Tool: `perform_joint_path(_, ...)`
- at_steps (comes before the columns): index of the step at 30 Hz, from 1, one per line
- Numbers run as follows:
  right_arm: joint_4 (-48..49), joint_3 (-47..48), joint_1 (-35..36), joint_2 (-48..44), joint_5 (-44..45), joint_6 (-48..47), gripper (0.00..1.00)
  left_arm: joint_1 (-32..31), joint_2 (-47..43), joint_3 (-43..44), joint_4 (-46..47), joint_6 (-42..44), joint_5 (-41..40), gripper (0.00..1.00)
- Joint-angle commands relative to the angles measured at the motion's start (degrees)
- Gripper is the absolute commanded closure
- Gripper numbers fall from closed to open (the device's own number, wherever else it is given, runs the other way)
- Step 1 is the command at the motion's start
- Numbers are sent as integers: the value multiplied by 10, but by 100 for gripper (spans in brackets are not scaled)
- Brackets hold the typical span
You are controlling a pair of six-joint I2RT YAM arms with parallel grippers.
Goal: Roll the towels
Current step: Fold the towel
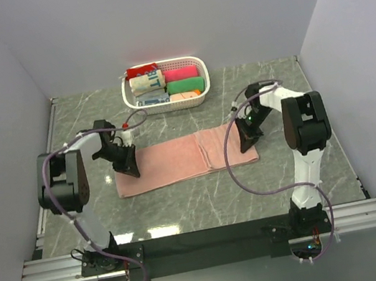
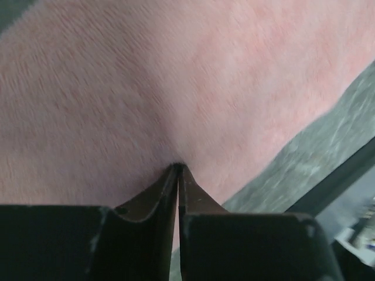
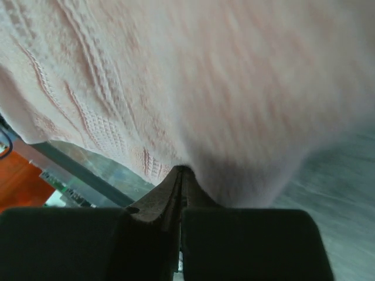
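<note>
Grey-green marbled tabletop (image 1: 206, 203): long salmon-pink terry towel (image 1: 177, 160) lies flat at frame centre. My left gripper (image 1: 129, 168) and right gripper (image 1: 247, 143), jaws pressed together, pinch its opposite ends, presumably to stretch it for rolling.

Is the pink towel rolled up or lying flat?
Flat, unrolled: the towel lies stretched along the table, left claw and right claw each shut on an end.
</note>
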Motion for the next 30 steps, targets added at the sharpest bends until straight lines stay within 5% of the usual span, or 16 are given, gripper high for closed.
perform_joint_path(1,22,-71,34,-12,-1,0,100,0,39,52,34,-33,-36,89)
perform_joint_path(7,-21,-161,114,-93,-91,-69,100,-6,133,227,16,-36,-40,85)
perform_joint_path(12,-98,-111,129,-128,-153,-139,93,-15,147,337,-25,-40,-34,72)
perform_joint_path(20,-32,1,40,-117,-58,-86,82,-30,48,239,23,-95,-54,64)
perform_joint_path(30,-31,0,65,-12,8,-68,89,-61,106,223,57,-156,-62,76)
